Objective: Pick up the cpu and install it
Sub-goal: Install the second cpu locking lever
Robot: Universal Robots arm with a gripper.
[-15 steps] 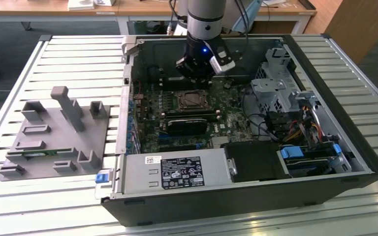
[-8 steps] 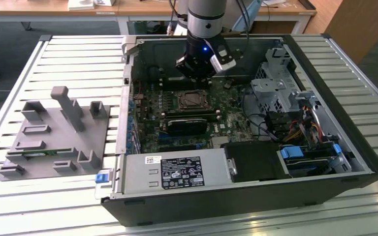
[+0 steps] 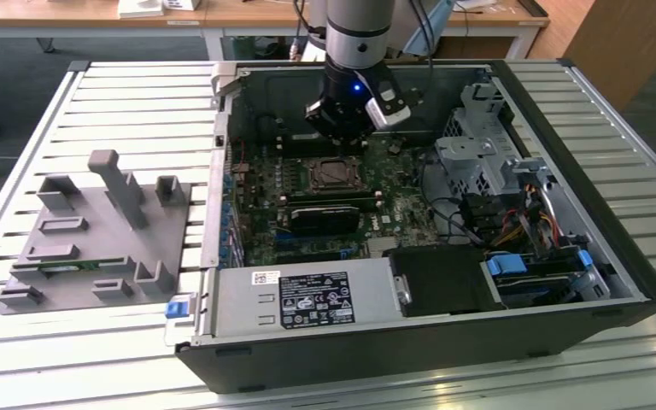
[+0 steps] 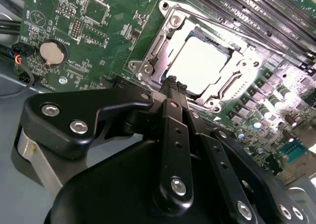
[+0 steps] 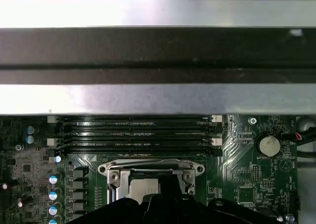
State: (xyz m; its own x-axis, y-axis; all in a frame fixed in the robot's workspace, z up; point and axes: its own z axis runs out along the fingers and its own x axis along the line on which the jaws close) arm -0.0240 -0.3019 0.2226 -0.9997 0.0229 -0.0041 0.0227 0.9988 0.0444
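Second wrist view: the cpu (image 4: 205,66) lies flat in the socket frame (image 4: 148,68) on the green motherboard (image 4: 113,31), its pale metal top catching the light. The gripper (image 4: 174,87) sits just above the near edge of the frame, its black fingers (image 4: 171,93) pressed together with nothing between them and their tips close to the chip without clearly touching it. A round coin battery (image 4: 52,53) sits well apart on the board.

In the first wrist view the chip (image 5: 143,189) shows inside the same frame (image 5: 150,172), beside a row of long black memory slots (image 5: 136,132).

From the exterior view, the arm (image 3: 357,51) reaches down into an open computer case (image 3: 601,256) lying on a slatted desk (image 3: 89,102). A grey holder block (image 3: 83,239) stands on the desk at the exterior view's left.
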